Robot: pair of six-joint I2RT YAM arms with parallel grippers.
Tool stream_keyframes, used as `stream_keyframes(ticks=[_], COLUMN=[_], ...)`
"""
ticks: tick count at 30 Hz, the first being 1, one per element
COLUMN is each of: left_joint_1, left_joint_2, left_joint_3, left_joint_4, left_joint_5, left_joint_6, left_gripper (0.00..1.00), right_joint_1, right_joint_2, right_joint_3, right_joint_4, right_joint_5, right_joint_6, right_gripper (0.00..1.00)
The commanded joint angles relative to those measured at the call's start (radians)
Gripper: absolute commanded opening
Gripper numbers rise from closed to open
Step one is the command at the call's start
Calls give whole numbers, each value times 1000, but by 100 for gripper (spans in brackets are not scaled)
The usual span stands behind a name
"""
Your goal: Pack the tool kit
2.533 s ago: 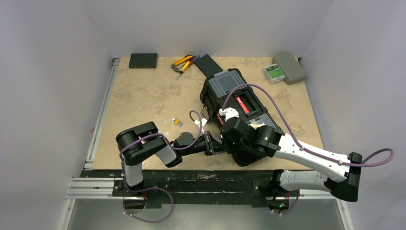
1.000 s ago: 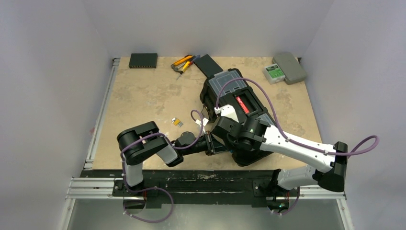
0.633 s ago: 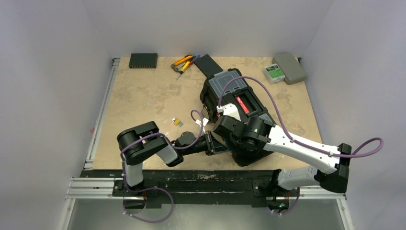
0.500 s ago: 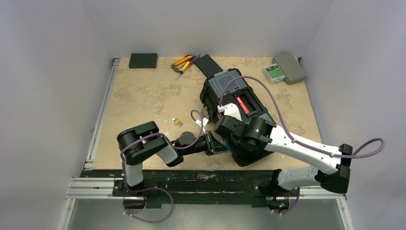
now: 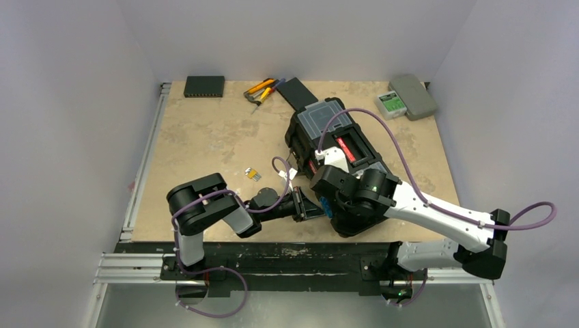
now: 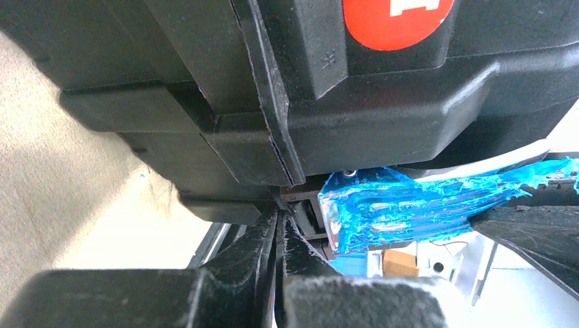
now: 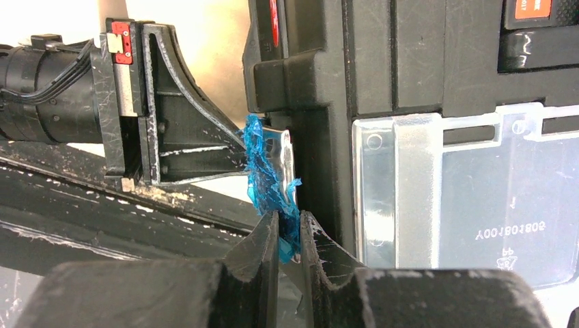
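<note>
The black toolbox (image 5: 339, 137) lies slanted on the table, lid down, with a red-labelled handle (image 5: 346, 147). In the right wrist view its clear-lidded compartment (image 7: 478, 198) shows beside a blue latch (image 7: 263, 171) on the box's near-left side. My right gripper (image 7: 289, 220) is shut on that latch from above. My left gripper (image 6: 278, 220) is shut and empty. Its tips touch the box wall (image 6: 341, 102) just left of the blue latch (image 6: 410, 205). Yellow-black and red-handled hand tools (image 5: 263, 90) lie at the back of the table.
A flat black rectangular box (image 5: 204, 85) sits at the back left. A small grey case with a green label (image 5: 405, 97) is at the back right. A black flat piece (image 5: 297, 92) lies behind the toolbox. A small yellow item (image 5: 253, 175) lies left of it.
My right wrist has shifted slightly right and toward the near edge, and its jaws have closed on the blue latch. The left arm and the toolbox have not moved.
</note>
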Motion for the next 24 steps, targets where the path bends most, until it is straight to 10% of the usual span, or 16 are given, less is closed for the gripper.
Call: stream_keyframes(ticks=[1,24], left_joint_1=[-5,-5], left_joint_2=[-50,-117], left_joint_3=[0,-63], left_joint_4=[106,114], left_joint_5=[-19,-32], left_joint_6=[34,57], left_gripper=[0,0], right_joint_1=[-7,-17], right_joint_2=[-32,-72], right_joint_3=[-72,-251], right_joint_4=[0,220], right_joint_5=[-11,-134], right_joint_6=[-13,-42], right_gripper=[3,0])
